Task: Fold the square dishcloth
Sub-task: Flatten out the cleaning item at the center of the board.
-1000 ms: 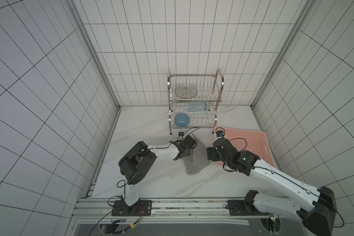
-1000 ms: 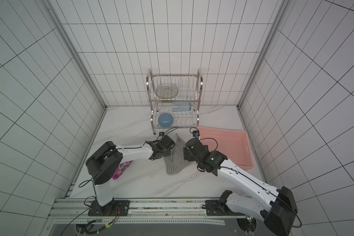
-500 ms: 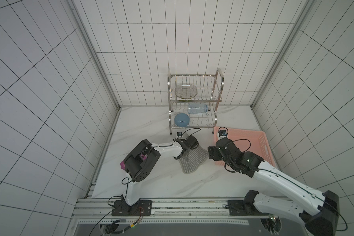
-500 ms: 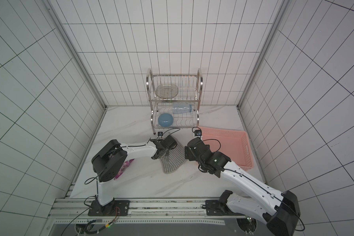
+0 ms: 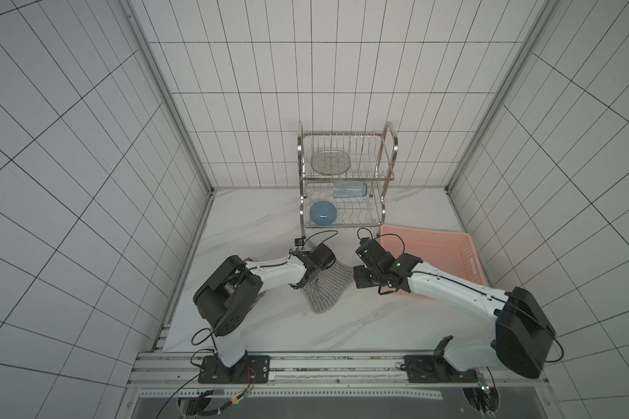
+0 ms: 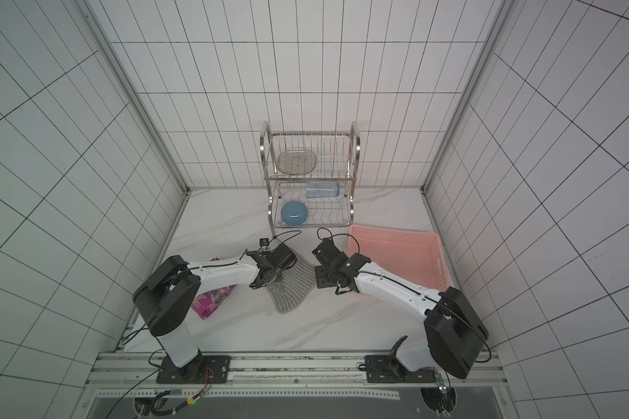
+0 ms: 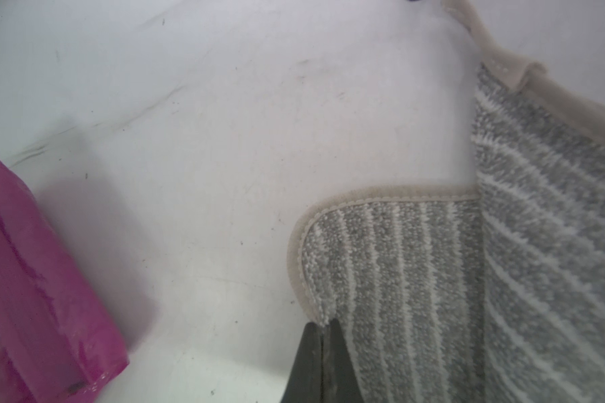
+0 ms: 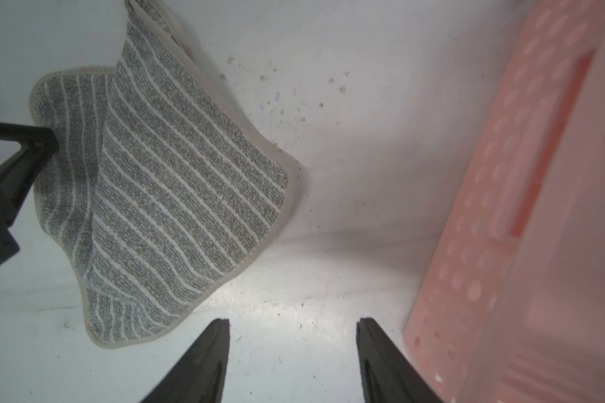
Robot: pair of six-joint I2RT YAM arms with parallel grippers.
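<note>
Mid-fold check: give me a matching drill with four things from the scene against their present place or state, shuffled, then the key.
Things:
1. left gripper
2. right gripper
3. blue bowl
4. magenta snack bag

Places or states:
A. on the lower shelf of the dish rack
B. open, holding nothing
C. lying on the table, on the robot's left side
D. shut on the edge of the square dishcloth

Pairs: 1-D, 2-B, 3-A, 4-C

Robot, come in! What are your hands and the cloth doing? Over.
Left gripper shut on dishcloth corner. Right gripper open, empty, beside basket. Dishcloth rumpled, fold not done.
</note>
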